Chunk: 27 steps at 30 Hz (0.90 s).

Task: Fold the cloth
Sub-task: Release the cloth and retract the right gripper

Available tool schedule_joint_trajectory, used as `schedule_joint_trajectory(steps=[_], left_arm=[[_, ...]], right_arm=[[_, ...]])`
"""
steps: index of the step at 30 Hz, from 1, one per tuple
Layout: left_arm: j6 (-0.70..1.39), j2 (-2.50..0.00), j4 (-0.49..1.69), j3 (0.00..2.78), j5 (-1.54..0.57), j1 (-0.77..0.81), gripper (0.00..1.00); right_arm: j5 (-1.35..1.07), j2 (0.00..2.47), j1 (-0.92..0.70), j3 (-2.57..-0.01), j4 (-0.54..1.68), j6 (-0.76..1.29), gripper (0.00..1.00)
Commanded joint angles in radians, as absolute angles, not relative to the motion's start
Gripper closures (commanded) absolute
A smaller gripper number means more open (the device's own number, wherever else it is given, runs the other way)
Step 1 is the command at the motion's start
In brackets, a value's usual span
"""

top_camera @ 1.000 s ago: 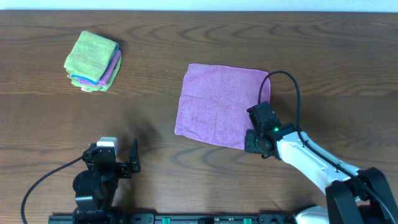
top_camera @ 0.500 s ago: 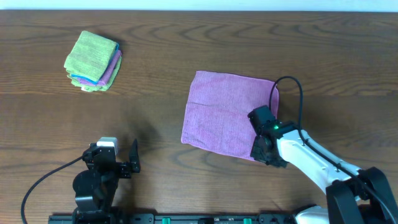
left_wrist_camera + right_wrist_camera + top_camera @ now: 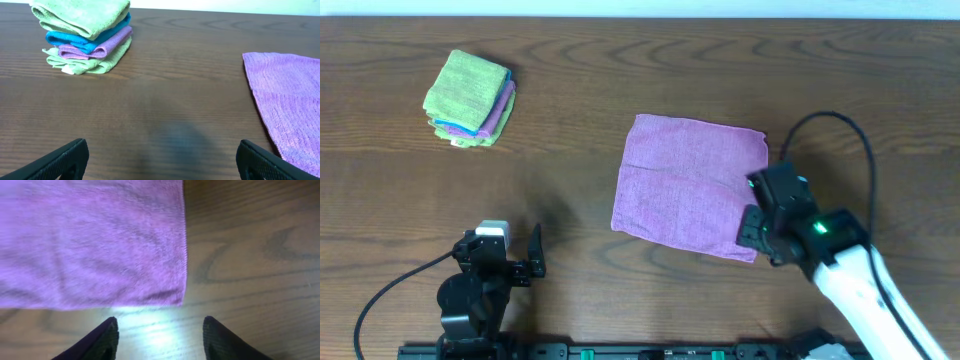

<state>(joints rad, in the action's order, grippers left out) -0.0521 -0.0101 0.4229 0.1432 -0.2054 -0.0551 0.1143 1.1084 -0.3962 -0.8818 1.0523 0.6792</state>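
The cloth (image 3: 690,185) lies spread flat on the table (image 3: 620,60), a little to the right of the middle, as one pink-purple sheet that is slightly turned, so its edges do not run parallel to the table edge. A faint crease crosses it from side to side. The right gripper (image 3: 159,326) is at the near right corner of the cloth. In the right wrist view its two dark fingers stand apart and only bare wood, with a bright reflection, shows between them. The corner of the cloth is just in front of the fingertips and it is not pinched, so this gripper is unclenched and holds nothing. From the overhead view the body of this gripper covers that corner partly, and I cannot tell there if it touches the fabric. The left gripper (image 3: 161,150) is near the front edge of the table, on the left side, well apart from the cloth. Its fingers are spread wide and they grasp nothing. At the far left of the table there is a stack of folded cloths (image 3: 470,98), with a lime-green one on top and blue and purple layers under it.
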Motion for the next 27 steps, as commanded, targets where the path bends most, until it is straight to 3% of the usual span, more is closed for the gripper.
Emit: schedule_joint_trajectory(steps=[1,6,11,13,18,27], left_arm=[[-0.048,-0.004,0.431,0.125,-0.203,-0.053,0.05],[-0.048,-0.004,0.431,0.125,-0.203,-0.053,0.05],[-0.045,-0.004,0.423,0.125,-0.206,-0.053,0.04],[0.047,-0.004,0.422,0.125,-0.294,-0.052,0.05],[0.548,-0.004,0.431,0.125,-0.703,-0.052,0.05],[0.775,-0.004,0.392,0.125,-0.757,-0.052,0.05]], right_arm=[[-0.009,0.981,-0.398,-0.902,1.076,0.624,0.46],[-0.188,0.804,-0.402,-0.902,1.126,0.566,0.46],[-0.214,0.696,-0.402,-0.902,1.19,0.535,0.44],[-0.214,0.674,-0.402,-0.902,1.216,0.515,0.41],[-0.214,0.669,-0.402,-0.902,1.238,0.496,0.38],[-0.214,0.669,-0.402,-0.902,1.258,0.496,0.45]])
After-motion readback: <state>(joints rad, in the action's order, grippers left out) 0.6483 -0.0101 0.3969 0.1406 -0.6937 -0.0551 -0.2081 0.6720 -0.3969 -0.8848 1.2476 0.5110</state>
